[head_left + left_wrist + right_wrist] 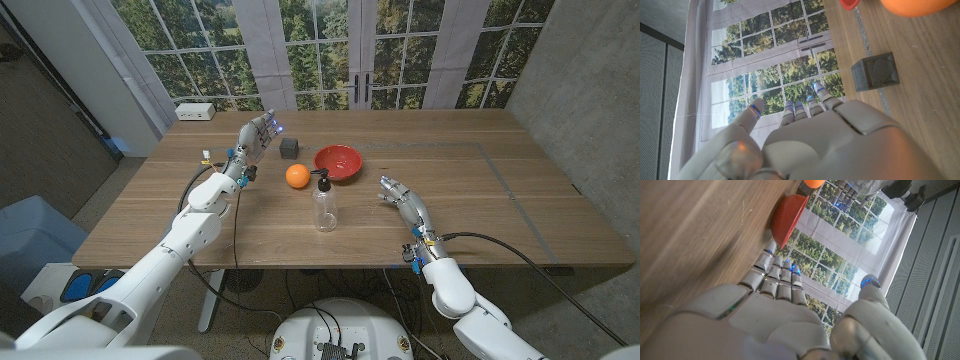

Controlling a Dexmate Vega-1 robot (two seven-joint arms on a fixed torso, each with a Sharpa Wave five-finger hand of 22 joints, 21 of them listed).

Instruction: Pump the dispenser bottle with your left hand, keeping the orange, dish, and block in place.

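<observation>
The dispenser bottle [324, 205], clear with a black pump head, is seen standing upright near the middle of the wooden bench [480, 215] in the head view. The orange [297, 175] is placed just beside it at about 11 o'clock, apart from it. The red dish [338, 160] is found at roughly 1 o'clock from the bottle, near the orange, and the dark block [289, 147] is set at 11 o'clock from the orange, well up the bench.

The left hand [256, 137] is held raised at about 10 o'clock from the bottle, just beside the block and not touching it; its fingers [801, 110] are released and spread, with nothing grasped. In the left wrist view the block [875, 72] is seen to the right of the fingertips, with the orange [915, 7] and an edge of the dish [851, 4] beyond.

The right hand [403, 204] is held at 3 o'clock from the bottle, well above the bench surface, its fingers [780, 277] extended and apart, nothing grasped. In the right wrist view the dish [787, 212] is seen ahead of them, with the orange [815, 182] further on.

A white box [195, 112] is set at the far left corner of the bench.
</observation>
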